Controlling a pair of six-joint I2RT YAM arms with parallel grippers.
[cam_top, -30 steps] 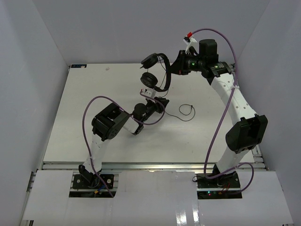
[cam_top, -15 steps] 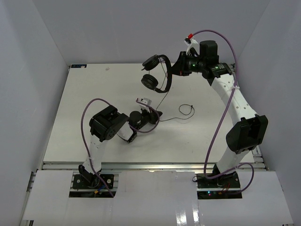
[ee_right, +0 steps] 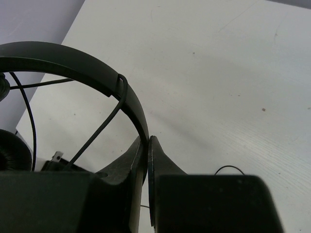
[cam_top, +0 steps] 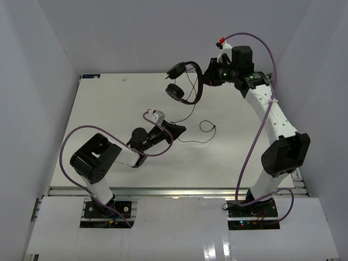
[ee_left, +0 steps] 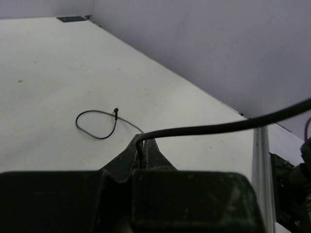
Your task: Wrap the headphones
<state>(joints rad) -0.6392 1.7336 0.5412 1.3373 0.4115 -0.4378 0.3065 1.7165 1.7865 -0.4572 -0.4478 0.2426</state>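
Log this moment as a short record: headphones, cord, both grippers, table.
headphones: lifted above the far side of the table
right gripper: shut on the headband
left gripper: shut on the cord, low over the table
cord path: from the left gripper up toward the headphones; one strand crosses the headband
cord end: small loop lying on the table
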